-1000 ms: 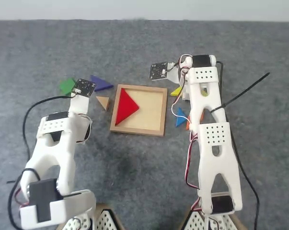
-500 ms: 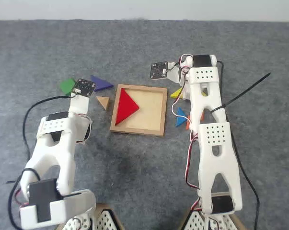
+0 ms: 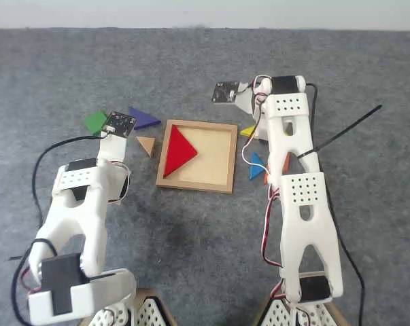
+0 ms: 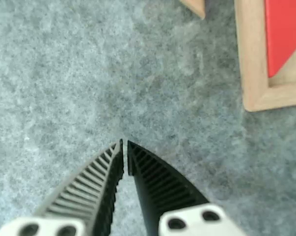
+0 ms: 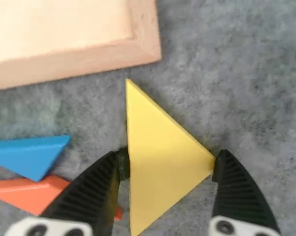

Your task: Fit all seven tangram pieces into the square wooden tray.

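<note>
On the grey table [image 3: 191,244], a green piece [image 3: 94,121], purple triangle [image 3: 145,118] and tan triangle [image 3: 146,145] lie left of the wooden tray [image 3: 198,184]. Nearby, the left arm's jaws hang closed and empty. The tray holds a red triangle [image 3: 179,151] at its left side; right of it, the right arm's jaws are closed on a flat yellow triangle [image 5: 160,167], with a blue triangle [image 3: 257,165] and an orange piece [image 3: 266,177] alongside.
</note>
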